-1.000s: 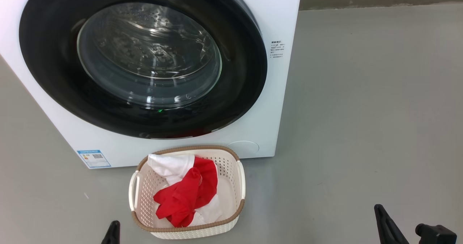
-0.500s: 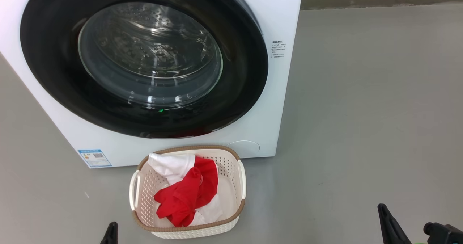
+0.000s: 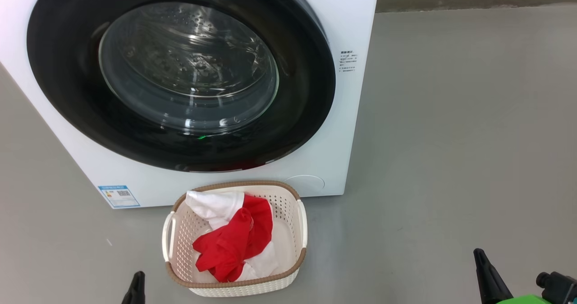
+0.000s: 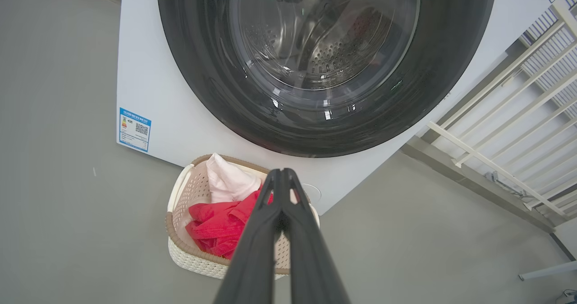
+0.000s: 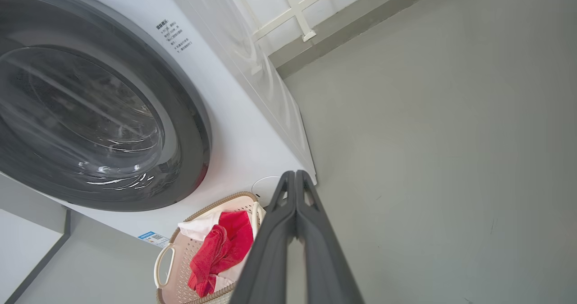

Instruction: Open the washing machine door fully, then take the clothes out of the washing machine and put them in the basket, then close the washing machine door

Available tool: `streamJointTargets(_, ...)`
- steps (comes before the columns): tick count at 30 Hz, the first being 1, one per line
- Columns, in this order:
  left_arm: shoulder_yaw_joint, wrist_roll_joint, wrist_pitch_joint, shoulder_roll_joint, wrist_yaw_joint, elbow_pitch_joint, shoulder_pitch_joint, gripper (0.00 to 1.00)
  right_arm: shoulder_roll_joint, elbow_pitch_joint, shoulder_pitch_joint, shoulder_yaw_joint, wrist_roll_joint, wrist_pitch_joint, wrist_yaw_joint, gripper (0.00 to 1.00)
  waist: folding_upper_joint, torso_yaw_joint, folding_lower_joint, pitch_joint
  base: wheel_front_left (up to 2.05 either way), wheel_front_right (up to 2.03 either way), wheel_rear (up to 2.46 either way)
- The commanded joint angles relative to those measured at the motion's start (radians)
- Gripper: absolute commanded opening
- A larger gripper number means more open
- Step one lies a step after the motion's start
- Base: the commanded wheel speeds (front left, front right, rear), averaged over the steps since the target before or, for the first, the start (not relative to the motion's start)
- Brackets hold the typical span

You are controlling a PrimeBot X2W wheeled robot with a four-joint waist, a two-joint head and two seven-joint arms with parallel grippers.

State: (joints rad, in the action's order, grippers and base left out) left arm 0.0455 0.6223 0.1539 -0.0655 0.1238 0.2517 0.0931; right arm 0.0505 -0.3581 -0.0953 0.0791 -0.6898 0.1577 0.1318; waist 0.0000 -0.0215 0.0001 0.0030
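Head view: door [image 3: 185,69] looks flush on the washer [image 3: 324,159] front, black ring seated all round as far as the frame shows; its top edge is cropped. Clothes [image 3: 230,232] are in the basket [image 3: 236,183], which stands on the floor [image 3: 451,137] just in front of the washer, below the door's lower edge and right of the blue label [image 3: 118,196].

Step, by my read: all three parts look done, with the door shut and the laundry out. The drum through the glass shows bare perforated metal, no fabric that I can make out. So this is the tail of the close-door step.

Left gripper [image 4: 281,174]: fingers pressed together, nothing between them, over the floor near the basket's near-left corner, touching nothing. Right gripper [image 5: 295,174]: same, closed and empty, well right of the basket, clear of the washer.

Next move, if any: confirm the latch. Can't tell from the frames whether it clicked; no gap shows at the ring. If it needs a push, use closed fingertips on the black ring, not the glass bulge. Otherwise keep the arms clear.

Clothes: red piece [image 3: 234,245] heaped over a white piece [image 3: 212,207], both crumpled. The white one rides up to the far-left rim. Nothing hangs outside the basket.
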Motion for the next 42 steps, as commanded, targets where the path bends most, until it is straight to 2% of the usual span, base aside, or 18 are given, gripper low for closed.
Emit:
streamJointTargets(1, 0.018, 0.029, -0.006, -0.007, 0.002, -0.019, -0.043, 0.0, 0.008, 0.03, 0.049, 0.0, -0.026, -0.004, 0.0, 0.0, 0.0, 0.0, -0.0001, 0.0, 0.0, 0.0, 0.0)
streamJointTargets(42, 0.041, 0.46, -0.124, 0.003, 0.004, -0.014, -0.115, 0.0, 0.004, 0.068, 0.118, 0.016, -0.428, -0.125, -0.001, 0.0, 0.0, 0.01, -0.0001, 0.0, 0.0, 0.0, 0.0)
